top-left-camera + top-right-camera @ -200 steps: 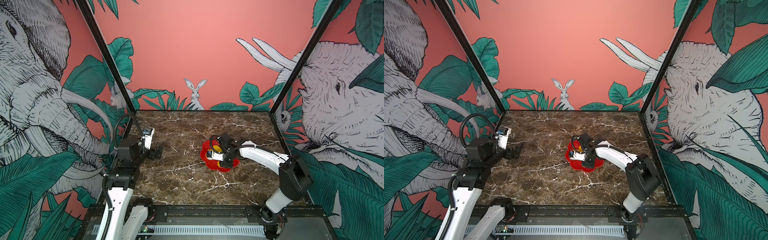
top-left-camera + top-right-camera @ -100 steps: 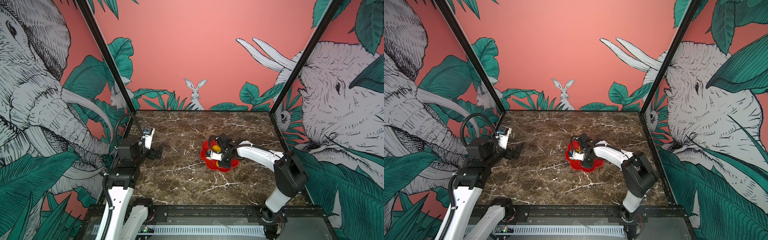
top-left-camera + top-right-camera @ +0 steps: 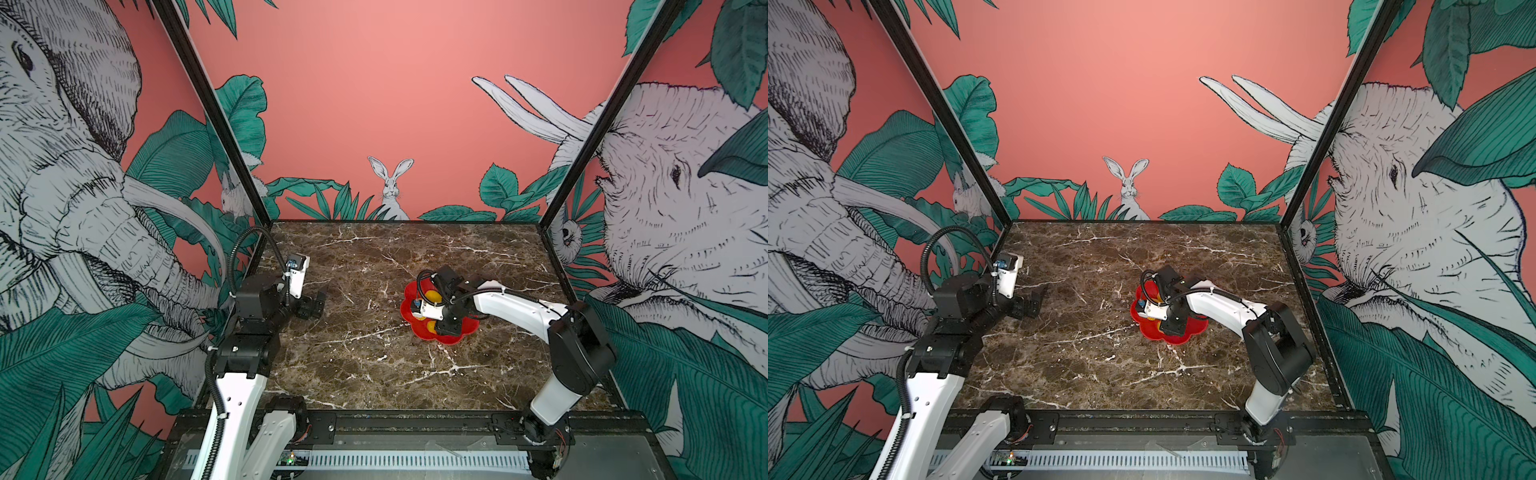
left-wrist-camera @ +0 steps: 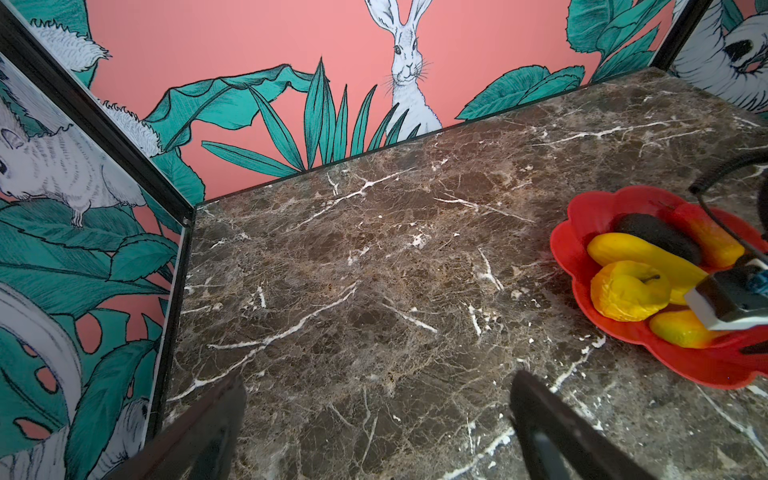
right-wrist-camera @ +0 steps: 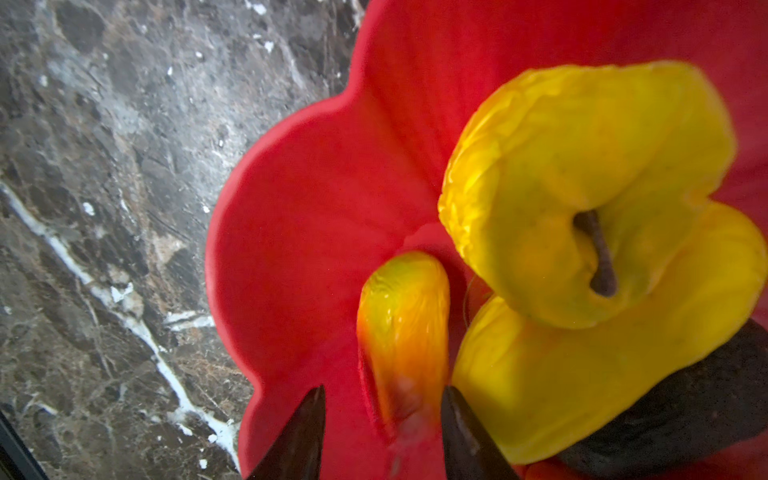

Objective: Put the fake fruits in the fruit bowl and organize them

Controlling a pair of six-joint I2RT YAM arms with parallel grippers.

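Brown marble tabletop [image 3: 365, 374] spreads between jungle-print walls [image 3: 415, 83]; near its left edge the left gripper [image 4: 378, 376] hovers, spread wide and gripping nothing. Right of centre sits the red flower-shaped fruit bowl [image 4: 582, 216], where the right gripper [image 5: 383, 388] reaches down, jaws parted loosely around an orange-yellow fruit [image 5: 403, 324] on the near petal. Behind it in the bowl lie the yellow apple [image 5: 582, 187], the long yellow fruit [image 5: 582, 382], the dark oval fruit [image 5: 685, 415] and, farthest, a second orange-red fruit [image 4: 706, 237].
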